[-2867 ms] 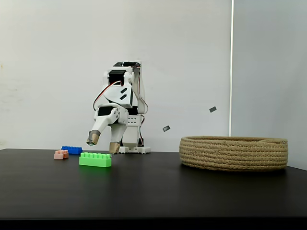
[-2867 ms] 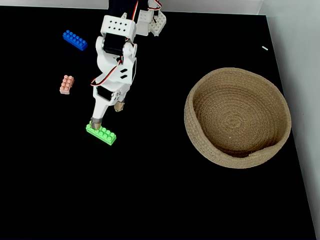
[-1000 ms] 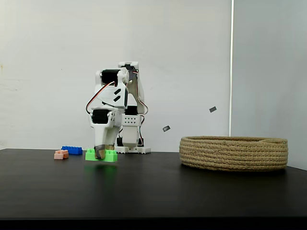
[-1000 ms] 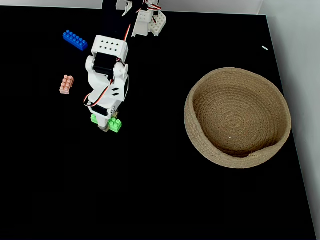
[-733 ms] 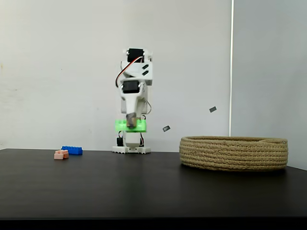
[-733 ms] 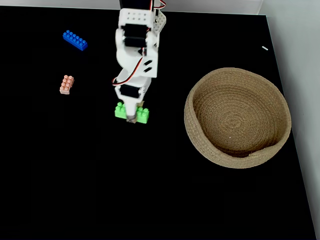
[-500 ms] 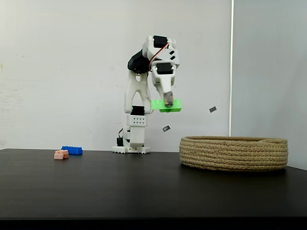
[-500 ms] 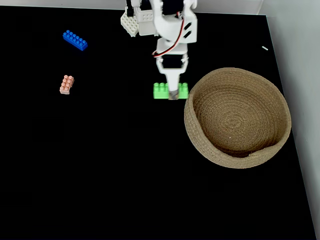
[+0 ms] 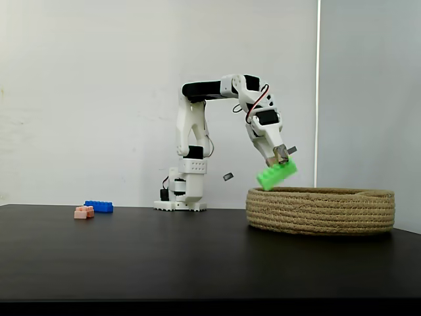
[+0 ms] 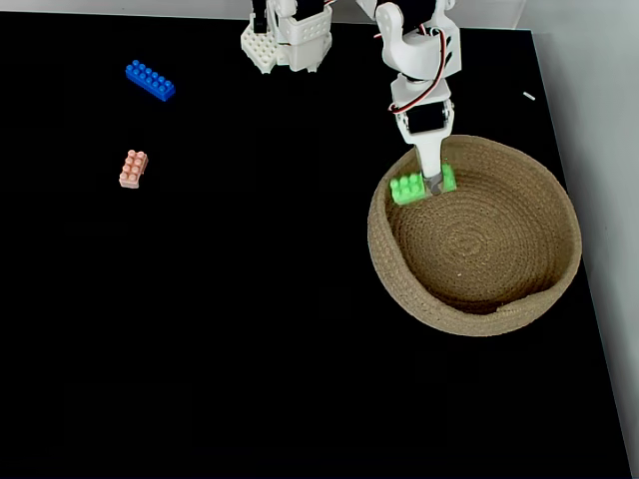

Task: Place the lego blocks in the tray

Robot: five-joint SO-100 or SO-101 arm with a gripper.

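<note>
While the black table (image 9: 197,257) stretches before a plain white wall (image 9: 85,99), the gripper (image 9: 281,157) clamps the green brick (image 9: 276,175), tilted, just above the rope basket (image 9: 321,210)'s left rim; half a second ago it hung level, left of there. From above, the jaws pinch the brick right of its middle over the basket's (image 10: 519,299) far-left edge; blue brick (image 10: 150,81) and pink brick (image 10: 133,168) lie far left.

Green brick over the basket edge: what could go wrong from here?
1. The green brick hangs tilted in the gripper, close above the far-left rim of the tray, not its centre. Released now, it may clip the rim and tumble out.
2. Lowering further could catch the low end of the brick on the rope wall.
</note>
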